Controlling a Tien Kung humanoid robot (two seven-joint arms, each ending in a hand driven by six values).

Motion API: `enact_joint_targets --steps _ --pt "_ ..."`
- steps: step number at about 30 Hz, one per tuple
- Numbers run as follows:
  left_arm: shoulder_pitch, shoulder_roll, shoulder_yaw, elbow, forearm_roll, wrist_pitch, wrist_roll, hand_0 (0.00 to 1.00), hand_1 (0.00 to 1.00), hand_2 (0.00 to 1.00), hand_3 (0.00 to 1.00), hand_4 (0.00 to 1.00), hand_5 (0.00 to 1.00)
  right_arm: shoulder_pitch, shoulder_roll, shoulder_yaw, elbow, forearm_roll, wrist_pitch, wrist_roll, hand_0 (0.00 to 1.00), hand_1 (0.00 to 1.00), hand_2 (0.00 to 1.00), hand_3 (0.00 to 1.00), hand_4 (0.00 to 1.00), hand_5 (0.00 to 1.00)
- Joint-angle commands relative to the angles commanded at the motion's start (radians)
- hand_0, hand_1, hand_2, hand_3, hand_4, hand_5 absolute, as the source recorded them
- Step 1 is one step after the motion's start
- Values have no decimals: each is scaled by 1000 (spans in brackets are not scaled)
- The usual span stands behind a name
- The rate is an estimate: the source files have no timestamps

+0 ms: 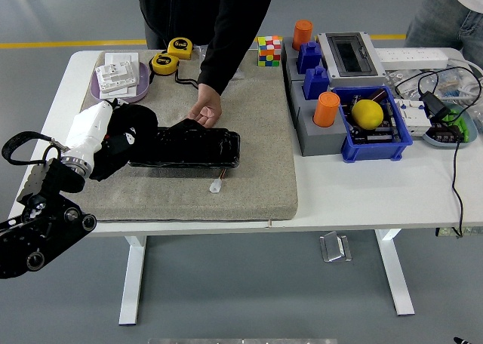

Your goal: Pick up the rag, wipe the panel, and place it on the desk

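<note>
Left robot hand point(121, 136): closed around black rag point(130, 131), at panel's left end. Panel point(192, 148): black, on grey mat, worktop centre; long axis left-right, extending rightward from hand. Person's hand point(205, 112) steadies far edge.

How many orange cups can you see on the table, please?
2. One orange cup stands at the far edge beside the Rubik's cube; the other orange cup sits on the grey block, left of the blue bin.
</note>
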Motion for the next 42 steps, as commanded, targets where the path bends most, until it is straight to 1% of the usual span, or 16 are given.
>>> enact_joint_targets --steps 7,13,19,25,31,42 --pt "-19 -18 45 -1 -7 -1 1 192 135 506 497 292 2 1 -3 -3 0 2 1 0 760 573 702 599 998 549" --pt "-42 -39 85 -5 -14 -1 4 195 133 506 496 285 2 2 -7 -9 -1 5 3 0 760 572 702 599 998 549" --pt "-76 -63 134 -2 -24 -3 7 191 131 505 494 282 2 5 -10 -16 -2 9 5 1 759 573 702 600 998 549" --pt "-92 -82 170 1 -31 -2 7 192 129 505 493 280 2 6 -15 -21 -2 10 7 0 760 573 702 599 998 549" --pt "-104 -94 197 3 -33 -2 11 192 129 505 494 277 2 8 -23 -31 -3 14 11 -3 760 572 702 599 998 549" --pt "-145 -126 238 7 -39 -2 16 192 129 506 494 274 2 15 -32 -42 -4 18 14 -6 760 571 702 600 998 548"
